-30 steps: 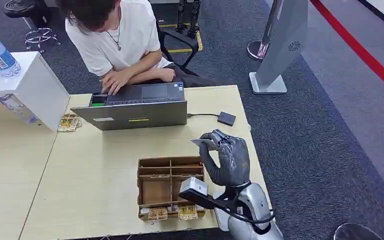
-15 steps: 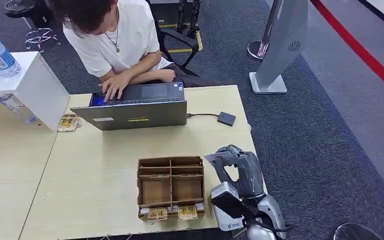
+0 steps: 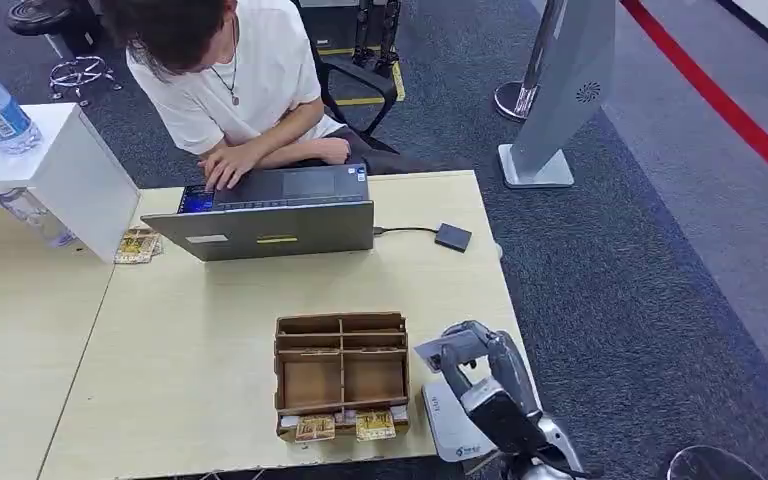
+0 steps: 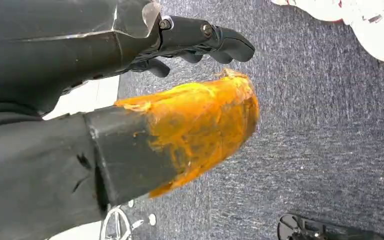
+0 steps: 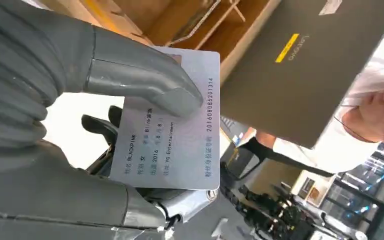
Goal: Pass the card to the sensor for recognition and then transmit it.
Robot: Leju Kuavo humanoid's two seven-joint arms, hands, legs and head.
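Over table [image 3: 210,340]: card [image 5: 172,125] in right robot hand [image 3: 480,365]

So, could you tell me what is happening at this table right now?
The robot's right hand holds a card pinched under its thumb, low at the table's near right corner, over a white reader and beside a wooden tray. Across the table, a person types on a laptop. The left hand hangs over the carpet, holding nothing.
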